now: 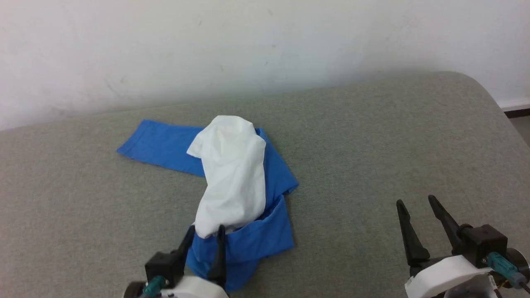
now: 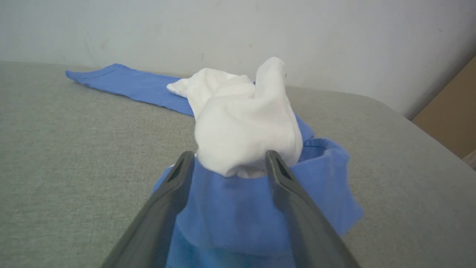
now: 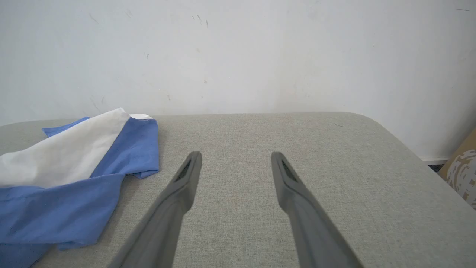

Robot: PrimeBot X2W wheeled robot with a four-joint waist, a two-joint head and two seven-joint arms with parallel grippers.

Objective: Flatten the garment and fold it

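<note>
The garment lies crumpled left of the table's middle, its white body bunched in a hump over the bright blue sleeves. One blue sleeve stretches flat toward the far left. My left gripper is open at the garment's near end, one finger on each side of the blue and white cloth, as the left wrist view shows at the gripper. My right gripper is open over bare table well to the right; in the right wrist view the gripper has the garment to its left.
A grey-green padded table with a rounded far right corner carries everything, backed by a white wall. A brown cardboard surface and a patterned object stand beyond the table's right edge.
</note>
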